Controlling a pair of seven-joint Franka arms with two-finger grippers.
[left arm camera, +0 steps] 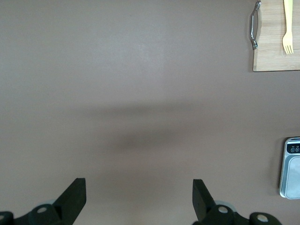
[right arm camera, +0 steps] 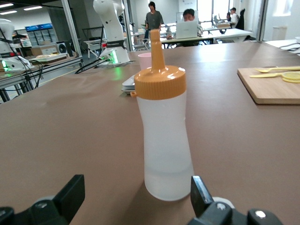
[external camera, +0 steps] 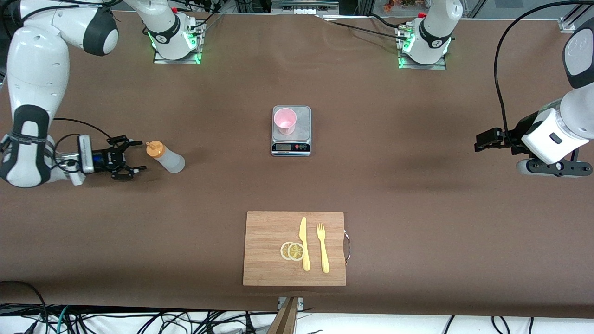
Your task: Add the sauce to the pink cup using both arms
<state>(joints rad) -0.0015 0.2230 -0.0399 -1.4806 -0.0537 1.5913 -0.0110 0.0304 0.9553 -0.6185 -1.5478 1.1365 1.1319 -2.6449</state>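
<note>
The sauce bottle (external camera: 165,157), whitish with an orange cap, stands upright on the table toward the right arm's end. My right gripper (external camera: 140,156) is low beside it, open and empty, with the bottle just ahead of the fingertips and not between them. In the right wrist view the bottle (right arm camera: 164,136) fills the middle, ahead of my open right gripper (right arm camera: 136,195). The pink cup (external camera: 285,120) stands on the grey scale (external camera: 301,134) at mid-table; its rim also shows in the right wrist view (right arm camera: 144,60). My left gripper (external camera: 480,140) hovers open and empty over bare table (left arm camera: 138,197) at the left arm's end.
A wooden cutting board (external camera: 264,250) lies nearer the front camera than the scale, bearing lemon slices (external camera: 292,251), a yellow knife (external camera: 304,243) and a yellow fork (external camera: 323,247). The left wrist view shows the board's handle end (left arm camera: 276,61) and the scale's edge (left arm camera: 293,168).
</note>
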